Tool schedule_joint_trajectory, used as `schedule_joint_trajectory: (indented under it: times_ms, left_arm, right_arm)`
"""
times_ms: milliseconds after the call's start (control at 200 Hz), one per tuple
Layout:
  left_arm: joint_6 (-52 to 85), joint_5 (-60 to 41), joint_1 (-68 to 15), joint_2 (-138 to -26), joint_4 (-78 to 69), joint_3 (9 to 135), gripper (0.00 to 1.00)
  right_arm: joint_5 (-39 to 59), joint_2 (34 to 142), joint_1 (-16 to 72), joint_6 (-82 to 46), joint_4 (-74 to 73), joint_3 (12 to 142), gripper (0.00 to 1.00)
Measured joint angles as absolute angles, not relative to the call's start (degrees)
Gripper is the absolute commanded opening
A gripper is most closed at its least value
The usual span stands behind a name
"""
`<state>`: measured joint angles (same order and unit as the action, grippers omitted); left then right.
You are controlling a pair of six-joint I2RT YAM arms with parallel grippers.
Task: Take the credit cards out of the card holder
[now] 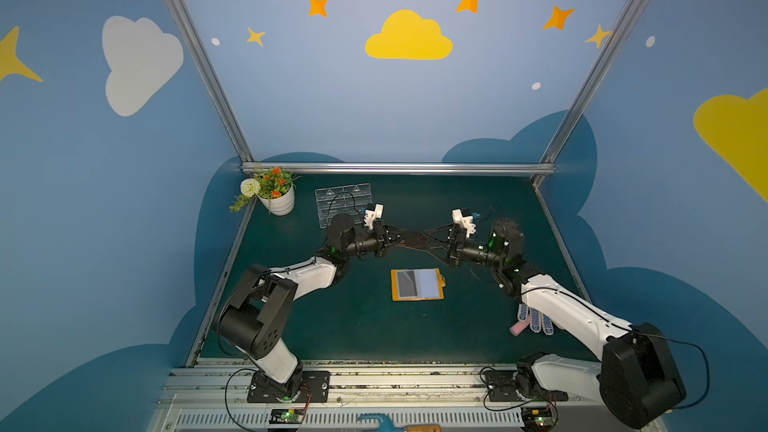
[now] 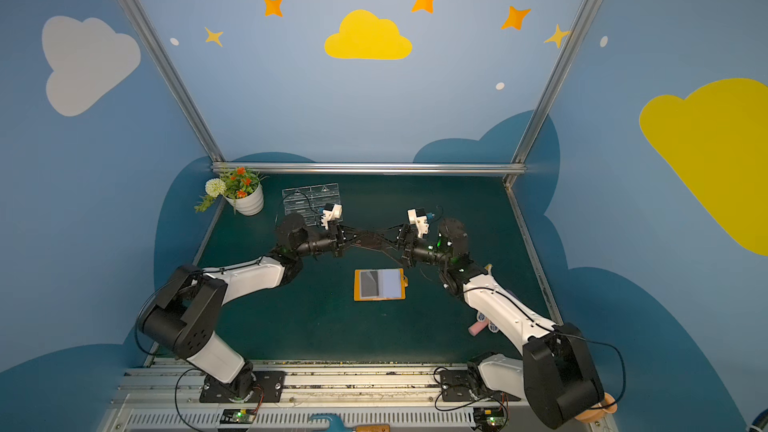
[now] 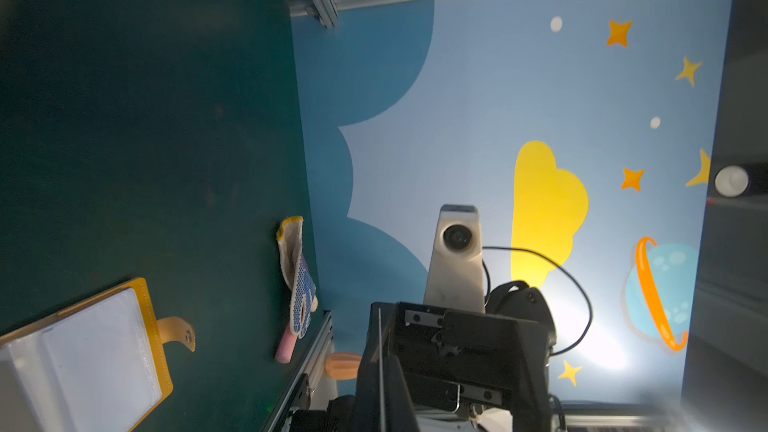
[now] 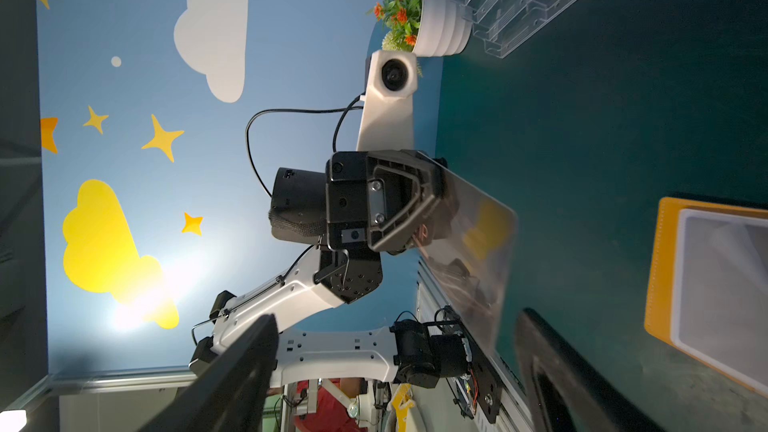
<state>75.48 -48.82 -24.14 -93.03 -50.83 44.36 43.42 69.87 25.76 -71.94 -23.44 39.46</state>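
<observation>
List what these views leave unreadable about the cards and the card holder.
- Credit card in the left end effector: reflections hide its print in the right wrist view; the left wrist view shows only its edge.
- Card holder sleeves: too small and glary in both top views to count cards inside.
- Card holder: cut off by the frame edge in both wrist views.
</observation>
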Motion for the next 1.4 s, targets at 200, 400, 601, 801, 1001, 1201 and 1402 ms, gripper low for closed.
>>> schedule_joint_trajectory:
  times_ms: [200,400,601,801,1001,1201,1402]
  left_arm:
    - [79.6,-43.2,-19.0,-89.8,-50.5,43.1,0.04]
    - [79.6,-38.1,-13.3,-83.2,-46.5,43.4,0.04]
    - [78.0,-35.7,-5.6,-82.0,-41.5,47.4,0.04]
    - [78.4,-35.9,-0.9,-84.7,-42.4,51.0,0.04]
    - [78.7,-36.9,-0.1,-87.3,-43.2,52.5,0.04]
    - [79.7,-37.3,0.8,-91.8,-46.8,53.6,0.04]
    - [80.6,-38.3,0.9,-94.1,-48.0,53.7,0.04]
  right_arm:
    - [37.5,66.1,23.5,-71.1,-17.9,36.6,0.89]
    - [34.0,71.0,23.2,-63.9,-6.4,45.4,0.89]
    - [28.7,84.9,26.5,-52.2,4.5,61.8,0.87]
    - [23.0,102.3,30.2,-40.3,14.2,81.9,0.84]
    - [20.2,120.3,32.0,-31.9,20.8,102.1,0.79]
    - [19.0,135.5,33.1,-27.3,25.8,119.7,0.78]
    - [15.4,145.8,34.3,-25.1,29.4,131.7,0.76]
